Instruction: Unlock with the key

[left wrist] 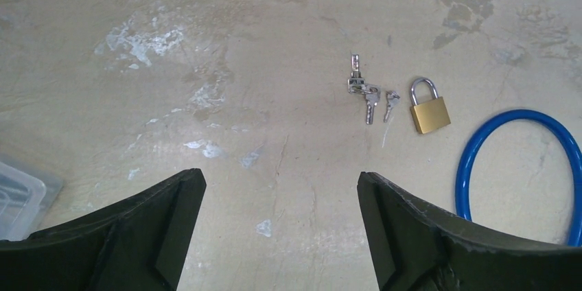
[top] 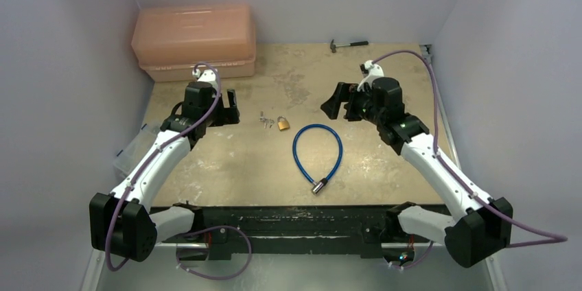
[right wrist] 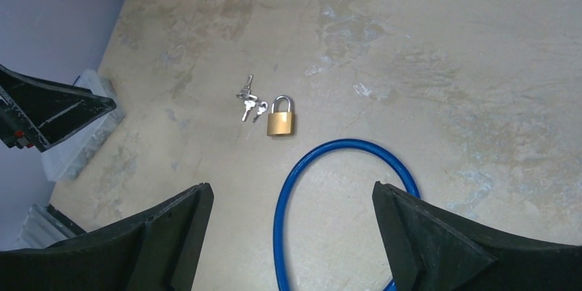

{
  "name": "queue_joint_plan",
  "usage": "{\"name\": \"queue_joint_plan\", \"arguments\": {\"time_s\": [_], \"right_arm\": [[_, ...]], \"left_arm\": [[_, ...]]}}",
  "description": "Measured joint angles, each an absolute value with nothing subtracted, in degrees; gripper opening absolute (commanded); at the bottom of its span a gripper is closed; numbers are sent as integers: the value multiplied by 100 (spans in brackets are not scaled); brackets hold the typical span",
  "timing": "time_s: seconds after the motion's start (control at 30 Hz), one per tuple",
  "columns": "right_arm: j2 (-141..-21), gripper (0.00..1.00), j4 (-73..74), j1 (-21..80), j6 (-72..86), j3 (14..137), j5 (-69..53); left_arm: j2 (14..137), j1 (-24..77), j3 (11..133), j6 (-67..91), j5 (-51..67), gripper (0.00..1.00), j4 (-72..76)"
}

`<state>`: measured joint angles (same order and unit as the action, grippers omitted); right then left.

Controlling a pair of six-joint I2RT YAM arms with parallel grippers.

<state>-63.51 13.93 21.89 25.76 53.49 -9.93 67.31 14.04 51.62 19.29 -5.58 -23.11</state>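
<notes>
The small silvery key bunch point(top: 264, 121) lies on the table just left of the brass padlock point(top: 283, 123). Both also show in the left wrist view, the keys point(left wrist: 370, 95) beside the padlock point(left wrist: 429, 110), and in the right wrist view, the keys point(right wrist: 248, 99) beside the padlock point(right wrist: 281, 119). My left gripper point(top: 232, 107) hovers open and empty left of the keys. My right gripper point(top: 336, 104) hovers open and empty right of the padlock, above the blue cable loop point(top: 317, 150).
A pink plastic case point(top: 195, 42) stands at the back left. A small hammer point(top: 347, 44) lies at the back. A clear plastic box point(top: 134, 154) sits at the left table edge. The cable's silver cylindrical end point(top: 318, 186) lies toward the front.
</notes>
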Motion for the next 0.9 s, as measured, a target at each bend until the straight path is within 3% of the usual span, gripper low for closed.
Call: {"name": "queue_joint_plan", "arguments": {"time_s": [0.63,0.9], "right_arm": [[-9144,89,2023,4095,2504,7623,464],[-10468,73,2296,4421,2506,8707,718]], "left_arm": [[6523,1439,5162,1951,-215,80,-2270],[6368,1441,5162,2003,-224,77,-2270]]}}
